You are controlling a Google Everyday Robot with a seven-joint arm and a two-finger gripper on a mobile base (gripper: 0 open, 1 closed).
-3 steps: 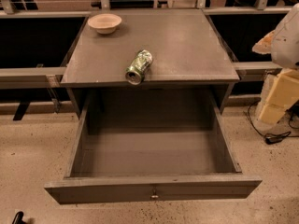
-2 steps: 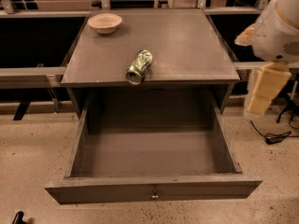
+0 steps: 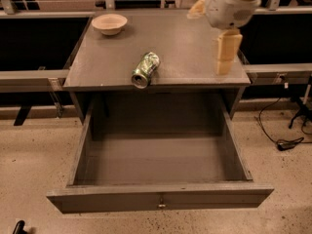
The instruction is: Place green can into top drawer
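Observation:
The green can [image 3: 145,69] lies on its side on the cabinet top [image 3: 190,57], near the front edge, its shiny silver end facing the front. The top drawer [image 3: 161,199] is pulled fully out below it and its inside is empty; a small metal knob [image 3: 160,204] sits at the centre of its front panel. My gripper [image 3: 224,62] hangs from the white arm [image 3: 229,1] over the right part of the cabinet top, to the right of the can and apart from it. It holds nothing that I can see.
A beige bowl [image 3: 109,23] stands at the back left of the cabinet top. Dark shelving with metal rails [image 3: 29,74] runs on both sides. A black cable [image 3: 280,143] lies on the speckled floor at the right.
The arm and gripper have moved left from the right edge of the view to over the right part of the cabinet top. The can, bowl and drawer have not moved.

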